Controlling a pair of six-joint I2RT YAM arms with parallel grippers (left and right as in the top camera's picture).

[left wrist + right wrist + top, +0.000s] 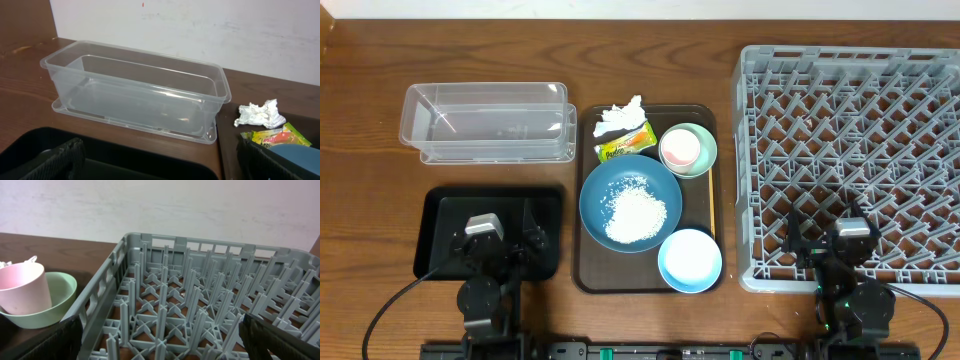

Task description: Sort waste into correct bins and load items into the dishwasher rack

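Your left end effector (503, 243) is open and empty, so pinch the soft, featherlight tissue (260, 114) ahead-right of it mid-crumple

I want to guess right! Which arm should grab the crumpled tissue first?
Probably left. The left gripper hangs open over the black tray, nearer the tissue and clear tub; the right gripper is over the rack.

A: What stands ahead of the left gripper (165, 167)?
B: A white wall (200, 30), faintly scuffed.
A: And beneath and around it?
B: A brown wooden table (25, 95), softly and evenly lit.
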